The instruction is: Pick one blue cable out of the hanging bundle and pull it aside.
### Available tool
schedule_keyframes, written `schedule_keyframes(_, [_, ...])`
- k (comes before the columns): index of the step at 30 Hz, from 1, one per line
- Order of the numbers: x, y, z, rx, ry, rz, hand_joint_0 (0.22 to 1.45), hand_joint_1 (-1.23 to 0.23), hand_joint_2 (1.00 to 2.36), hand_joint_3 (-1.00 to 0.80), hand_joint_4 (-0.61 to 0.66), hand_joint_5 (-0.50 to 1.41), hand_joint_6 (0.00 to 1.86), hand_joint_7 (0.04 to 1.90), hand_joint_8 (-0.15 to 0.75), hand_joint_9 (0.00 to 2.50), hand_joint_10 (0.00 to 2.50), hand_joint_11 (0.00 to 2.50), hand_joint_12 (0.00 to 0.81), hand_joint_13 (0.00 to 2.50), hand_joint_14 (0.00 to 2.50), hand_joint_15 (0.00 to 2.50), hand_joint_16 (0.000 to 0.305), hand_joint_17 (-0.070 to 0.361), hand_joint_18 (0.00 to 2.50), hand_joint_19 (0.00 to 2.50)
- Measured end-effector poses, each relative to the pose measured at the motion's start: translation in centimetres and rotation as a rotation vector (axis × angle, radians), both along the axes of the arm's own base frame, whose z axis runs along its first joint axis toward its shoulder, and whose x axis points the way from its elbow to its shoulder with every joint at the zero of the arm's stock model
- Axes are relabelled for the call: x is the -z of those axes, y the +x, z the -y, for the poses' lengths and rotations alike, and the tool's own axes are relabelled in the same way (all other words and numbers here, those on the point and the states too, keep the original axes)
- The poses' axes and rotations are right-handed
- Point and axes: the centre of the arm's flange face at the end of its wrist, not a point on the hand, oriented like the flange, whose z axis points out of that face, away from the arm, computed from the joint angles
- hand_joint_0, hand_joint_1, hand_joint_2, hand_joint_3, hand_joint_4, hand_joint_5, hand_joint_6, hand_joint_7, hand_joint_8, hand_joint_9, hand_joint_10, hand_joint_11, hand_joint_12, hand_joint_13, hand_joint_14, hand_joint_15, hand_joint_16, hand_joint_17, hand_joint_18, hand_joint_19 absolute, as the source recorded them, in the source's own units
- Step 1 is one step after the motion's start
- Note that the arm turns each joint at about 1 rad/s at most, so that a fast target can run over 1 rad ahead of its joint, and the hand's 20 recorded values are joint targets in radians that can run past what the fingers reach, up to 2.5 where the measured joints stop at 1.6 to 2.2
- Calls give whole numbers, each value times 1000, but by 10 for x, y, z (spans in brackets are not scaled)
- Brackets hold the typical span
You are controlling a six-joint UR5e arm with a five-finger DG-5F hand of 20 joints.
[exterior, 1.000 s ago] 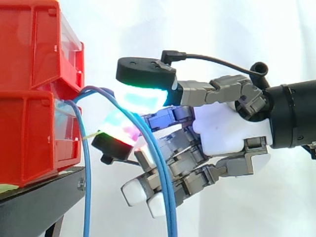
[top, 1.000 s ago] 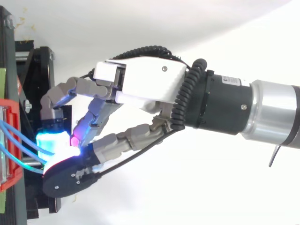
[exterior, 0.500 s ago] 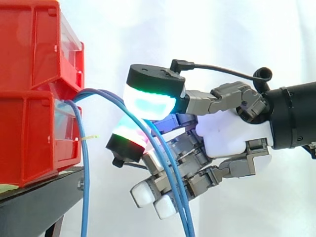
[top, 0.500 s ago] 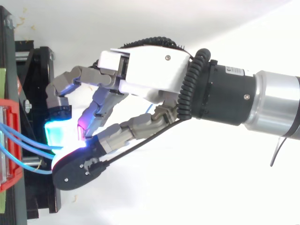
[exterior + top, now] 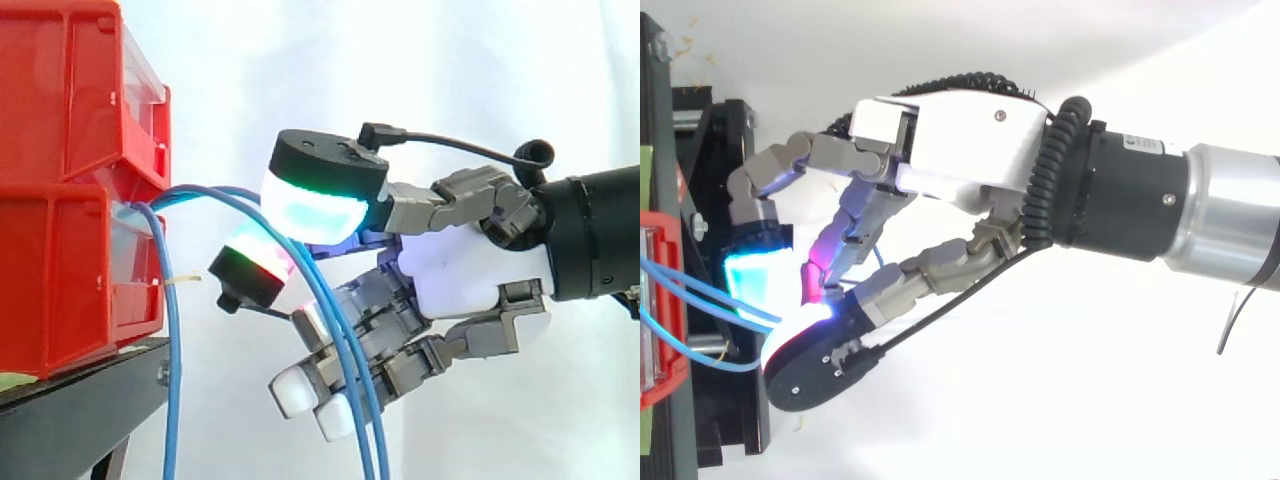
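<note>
Far left: red bins [image 5: 70, 180] stacked on a black stand [image 5: 90, 400], raised there probably to let cabling hang free off the front edge. Emerging from the gap between the bins, a single blue cable [image 5: 175, 350] dropping straight down just beside the stand, touched by nothing.

Leaving the same gap, two blue cables [image 5: 200, 192] stretched in an arc to the right, well apart from the hanging one, then falling steeply across the front of the curled lower fingers.

Held that way by the hand [image 5: 460, 270]: closed round the pair, green-cyan fingertip pad [image 5: 315, 205] over the arc, red-glowing pad [image 5: 252, 272] beneath, strands passing between. Exact contact hidden behind the pads; judged a pinch or hook rather than a loose brush, given the taut curve. From above, the same strands running from the bins into the glow under the fingertips.

Further right, arm [image 5: 600, 235] level, entering from the right edge, well placed for a sideways pull. Two strands caught, not the one asked for; separation from the bundle judged partly achieved.
</note>
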Motion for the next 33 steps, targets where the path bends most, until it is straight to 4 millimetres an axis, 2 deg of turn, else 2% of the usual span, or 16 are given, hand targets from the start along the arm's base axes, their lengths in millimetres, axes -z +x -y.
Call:
schedule_keyframes(5, [-2, -2, 1, 2, -1, -10, 596, -985, 1000, -500, -96, -135, 909, 1212, 284, 1077, 21, 707, 318, 941, 18, 499, 47, 105, 809, 369])
schedule_keyframes(7, [-2, -3, 2, 2, -2, -15, 550, -915, 1000, -500, -76, -129, 902, 1216, 301, 1104, 20, 701, 334, 952, 18, 506, 48, 109, 821, 388])
schedule_keyframes(10, [-2, -3, 2, 3, -2, -19, 561, -731, 1000, -500, -79, -120, 890, 1255, 306, 1130, 20, 709, 332, 967, 18, 513, 50, 111, 833, 415])
schedule_keyframes(15, [-2, -3, 2, 3, -2, -19, 568, -655, 1000, -500, -85, -118, 882, 1263, 310, 1147, 20, 689, 352, 977, 19, 514, 51, 114, 834, 443])
schedule_keyframes(20, [-2, -3, 2, 3, -3, -19, 575, -672, 1008, -414, -76, -117, 881, 1263, 316, 1147, 20, 686, 357, 977, 18, 521, 52, 116, 832, 446])
schedule_keyframes(26, [-2, -4, 2, 3, -2, -20, 602, -817, 1019, -265, 6, -118, 891, 1317, 317, 1126, 20, 701, 349, 960, 19, 508, 51, 115, 838, 424])
schedule_keyframes(28, [-2, -4, 2, 3, -2, -21, 675, -885, 1022, -226, -13, -128, 909, 1341, 316, 1113, 18, 696, 343, 952, 20, 498, 51, 114, 838, 399])
schedule_keyframes(30, [-4, -4, 2, 3, -2, -21, 717, -908, 1020, -270, -34, -133, 919, 1323, 309, 1109, 20, 708, 342, 943, 18, 495, 51, 114, 833, 372])
schedule_keyframes(33, [-11, -7, 3, 2, -3, -23, 780, -937, 1006, -428, -57, -136, 923, 1399, 305, 1104, 18, 711, 331, 922, 18, 487, 50, 112, 806, 353])
